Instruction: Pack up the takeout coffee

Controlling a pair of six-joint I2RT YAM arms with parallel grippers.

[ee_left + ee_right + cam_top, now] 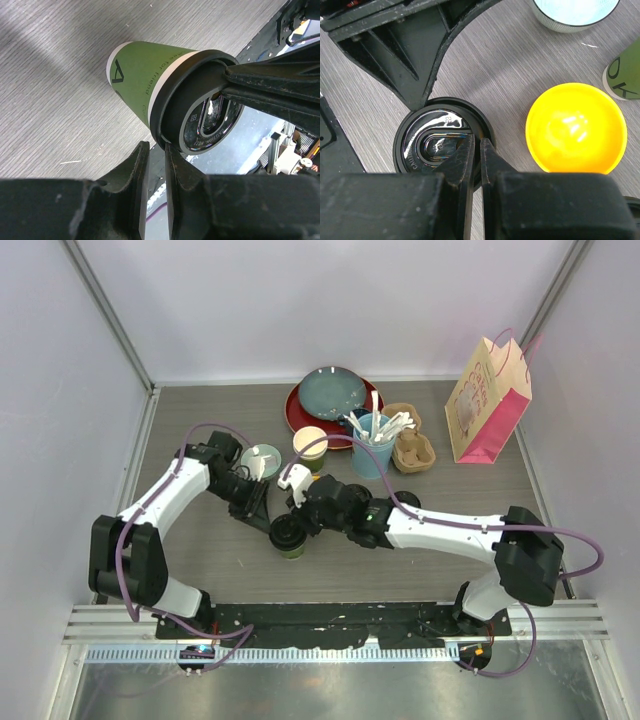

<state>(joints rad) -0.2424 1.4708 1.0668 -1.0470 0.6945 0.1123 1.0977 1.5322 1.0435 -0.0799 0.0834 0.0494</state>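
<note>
Top view: left pincer [268,520] and right pincer [300,523] meet over the lidded green cup [288,538], which stands on the surface [200,560]. The unlidded cup [310,443] stands beyond them. Left wrist view: fingers [132,172] nearly together at the black lid [175,100] rim — whether they grip it cannot be told. Right wrist view: fingers [462,162] clamped on that rim.

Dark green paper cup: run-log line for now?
dark green paper cup: upright, round black plastic lid on | left end effector: shut, at lid rim | right end effector: shut, at lid rim
</note>
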